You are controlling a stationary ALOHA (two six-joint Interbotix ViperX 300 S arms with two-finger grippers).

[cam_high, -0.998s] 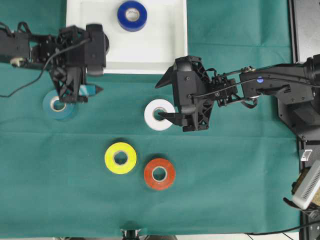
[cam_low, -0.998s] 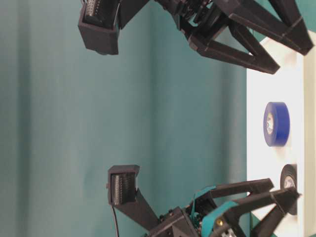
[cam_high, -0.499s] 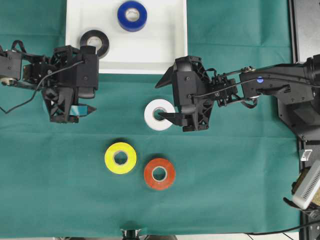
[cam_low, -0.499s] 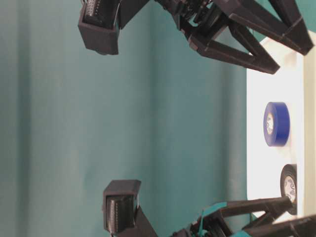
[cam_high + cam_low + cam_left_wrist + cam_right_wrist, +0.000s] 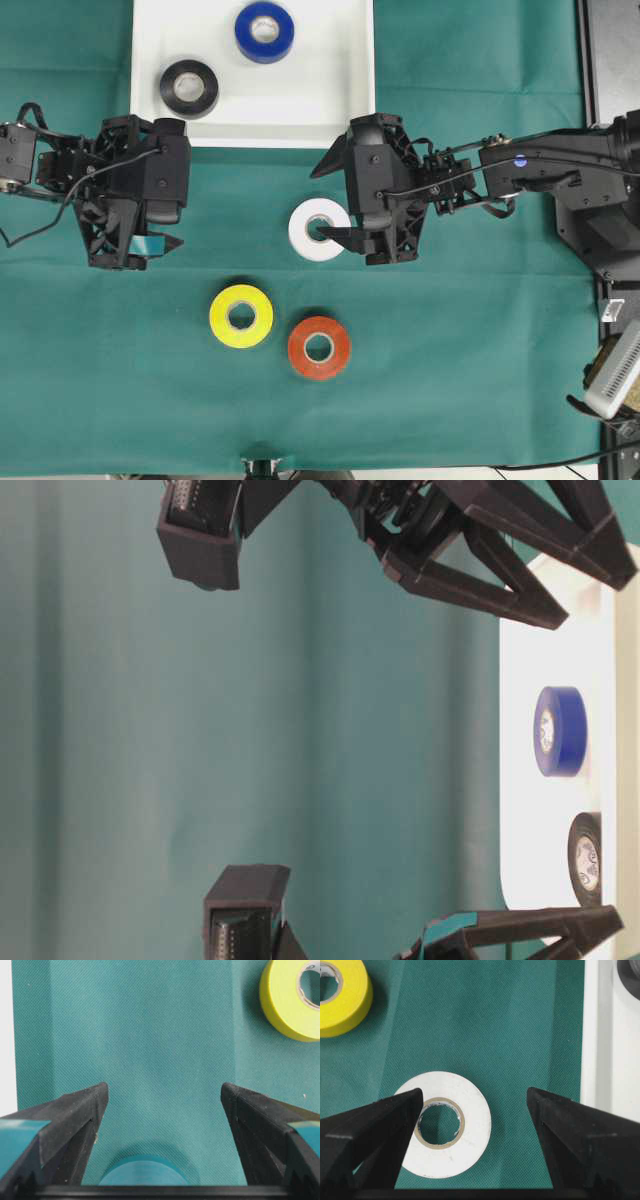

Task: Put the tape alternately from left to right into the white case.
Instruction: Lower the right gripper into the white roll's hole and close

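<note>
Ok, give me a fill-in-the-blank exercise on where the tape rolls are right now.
1. The white case holds the blue roll and the ____ roll.
2. The right hand hangs, open, over the ____ roll.
3. Beside the yellow roll on the green cloth lies the ____ roll.

Missing words: black; white; red-orange

Even, bright light falls from above; the overhead view is sharp throughout. The white case (image 5: 350, 60) is close to washed out, its rim barely distinct from its floor. Shadows are soft and short: a faint dark edge hugs the yellow roll (image 5: 241, 316) and the red-orange roll (image 5: 319, 347), and a broader soft one lies under the right tool (image 5: 352, 232). The table-level view is hazier, the green cloth (image 5: 300, 730) smeared into vertical bands, the nearest arm parts blurred. In the left wrist view the cloth weave is crisp, while the teal roll (image 5: 144, 1171) between the left tool (image 5: 162, 1105) fingers is soft and dim.
</note>
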